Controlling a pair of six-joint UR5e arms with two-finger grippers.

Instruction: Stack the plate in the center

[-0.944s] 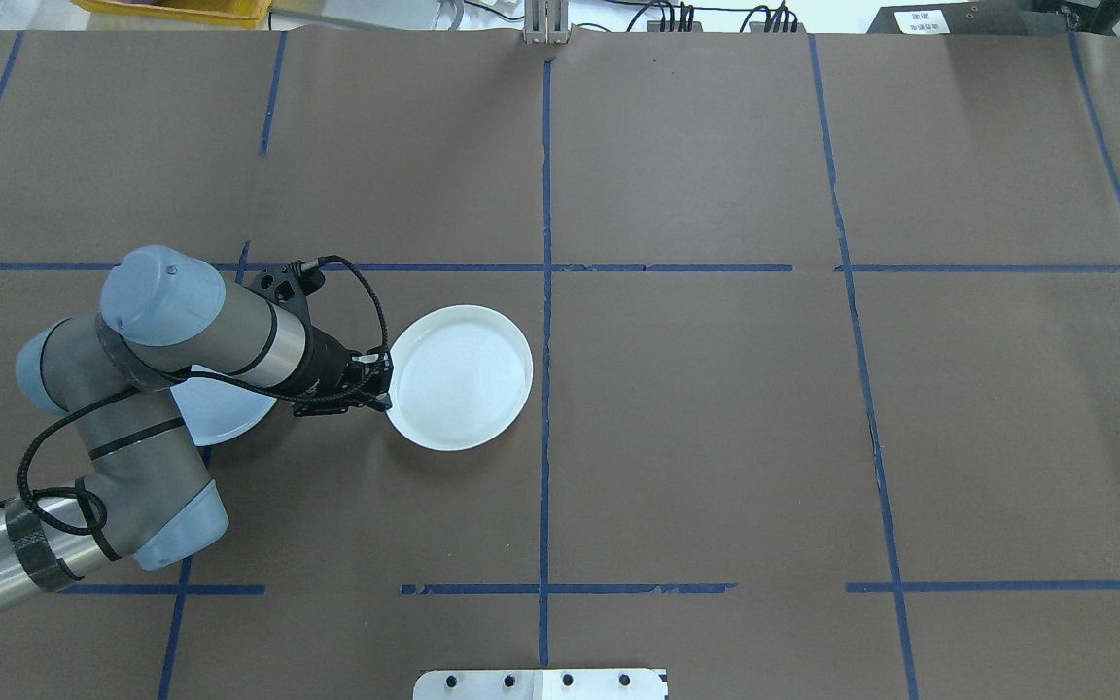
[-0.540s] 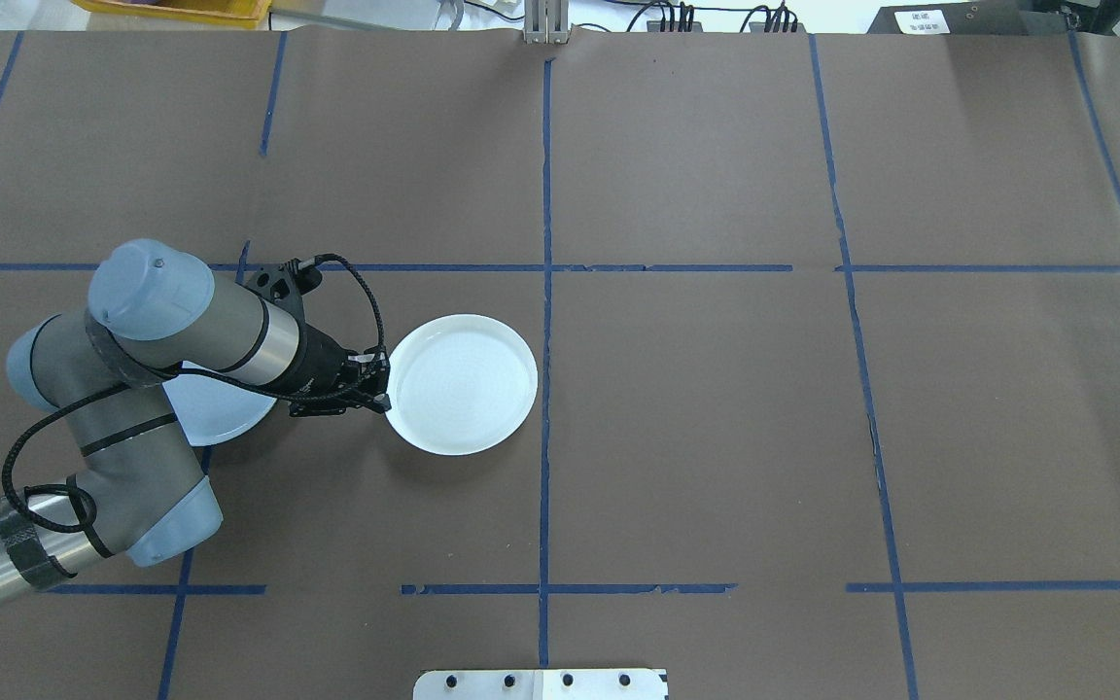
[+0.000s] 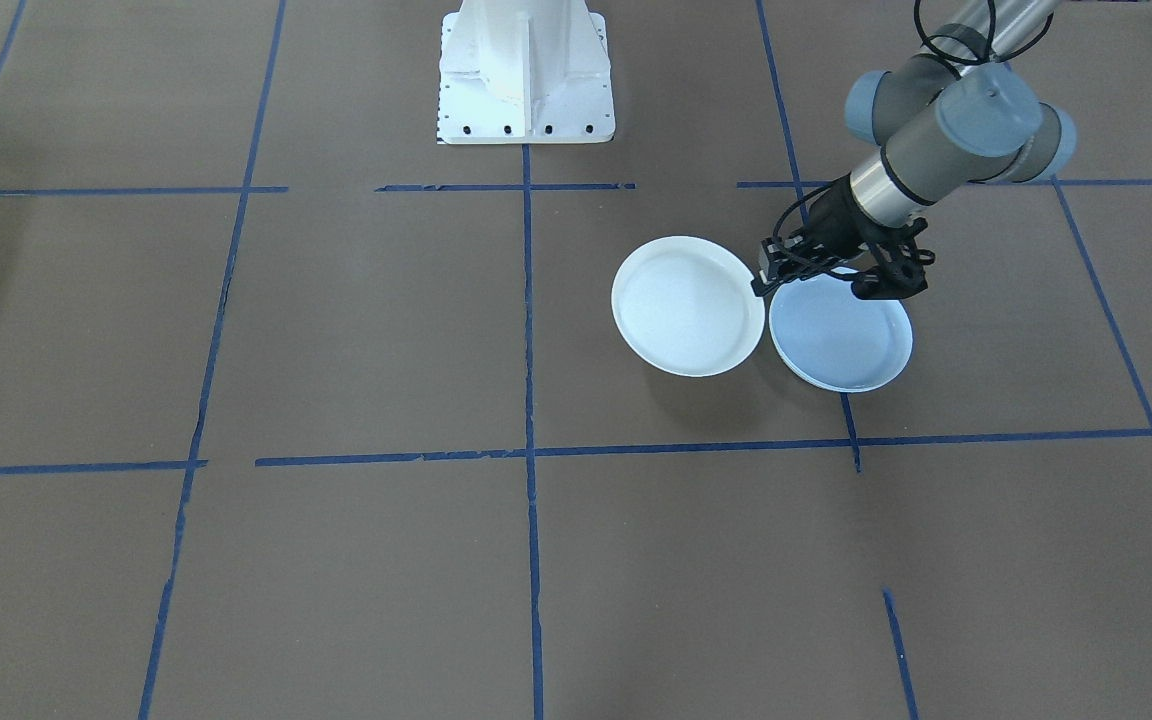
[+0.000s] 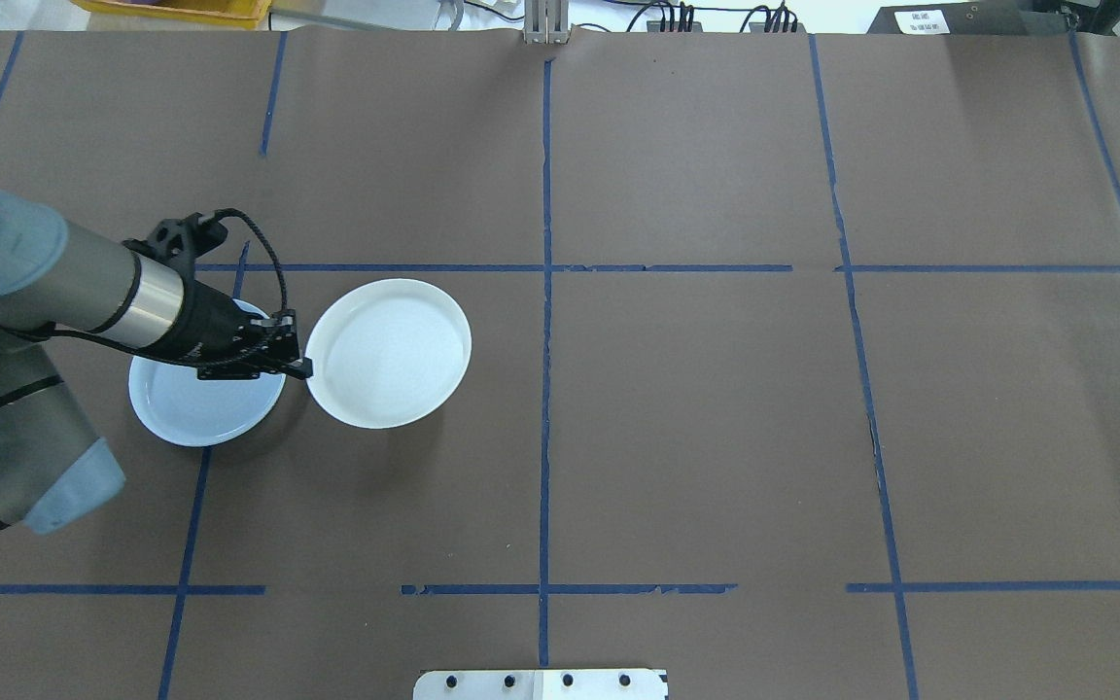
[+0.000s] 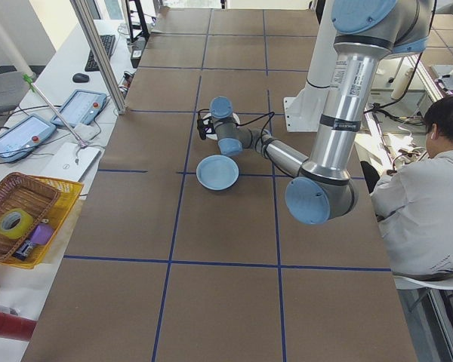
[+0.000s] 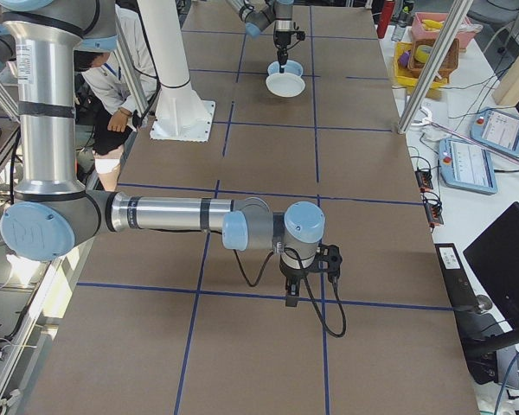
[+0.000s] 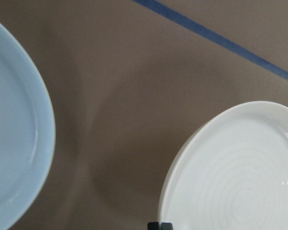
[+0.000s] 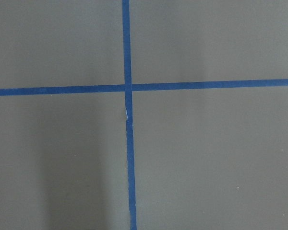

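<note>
L gripper [image 4: 299, 367] dragged white plate [image 4: 390, 352] back toward blue plate [image 4: 192, 413].

Brown table [image 4: 716, 437] w/ blue tape grid [image 4: 544, 389], desks alongside.

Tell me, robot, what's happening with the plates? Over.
Left gripper shut on round white ringed plate, lifted. Smooth pale-blue plate flat on table beside it. Right gripper empty. Nothing between plates.

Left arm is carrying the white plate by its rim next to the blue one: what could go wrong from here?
1. The left gripper pinches the white plate only at its edge; hanging out sideways, it could tilt or slip.
2. The wrist hangs over the pale-blue plate; descending could knock it.
</note>
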